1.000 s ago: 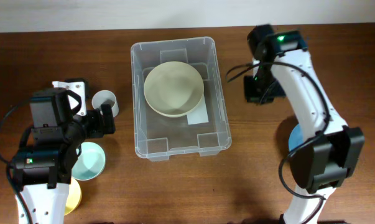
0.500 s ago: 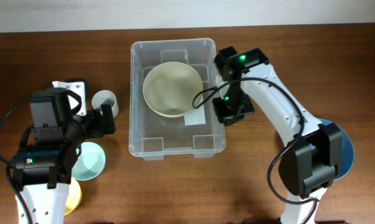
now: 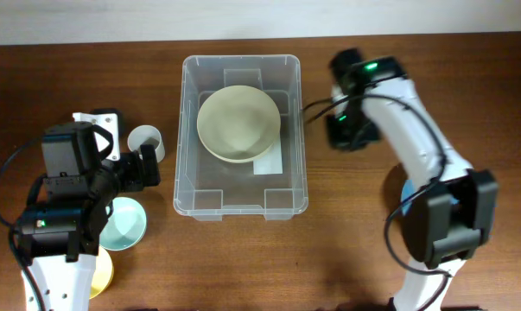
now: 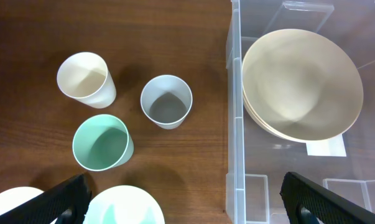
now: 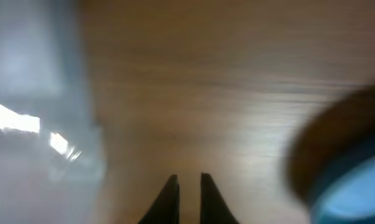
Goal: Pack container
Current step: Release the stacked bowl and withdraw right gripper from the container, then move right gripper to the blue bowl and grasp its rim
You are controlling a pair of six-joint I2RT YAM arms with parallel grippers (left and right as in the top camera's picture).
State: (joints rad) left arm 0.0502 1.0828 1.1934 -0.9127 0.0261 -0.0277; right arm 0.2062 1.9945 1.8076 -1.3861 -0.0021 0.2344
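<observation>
At 9 o'clock the left gripper (image 4: 184, 190) has not stirred over the last second. Its jaws are spread as wide as they go and hold nothing, hovering over the white cup (image 4: 84, 78), grey cup (image 4: 166, 101) and green cup (image 4: 101, 142). A mint bowl (image 3: 126, 223) and a yellow bowl (image 3: 102, 271) sit at 8 o'clock beside its arm. All of these are unpacked, and the three cups stand clustered close, so picking one cleanly will probably need care. The grey cup lies nearest the wall of the container (image 3: 181, 138). The container sits mid-table, and it is what has changed: it has slid a little towards 9 o'clock, closer to the cups. A beige bowl (image 3: 239, 123) rests tilted in its 12 o'clock half, above the white label (image 3: 270, 162). The 6 o'clock half is bare, so there is room for more. That shift probably shortens the left arm's reach for the loading to come. At 2 o'clock the right gripper (image 5: 187, 186) was against the container's right rim half a second ago and has since drawn back, well apart from it. Its blurred wrist view shows the fingers nearly together with a thin gap and nothing between them. A blue plate (image 5: 355, 180) lies at 4 o'clock, partly hidden under that arm in the overhead view.
</observation>
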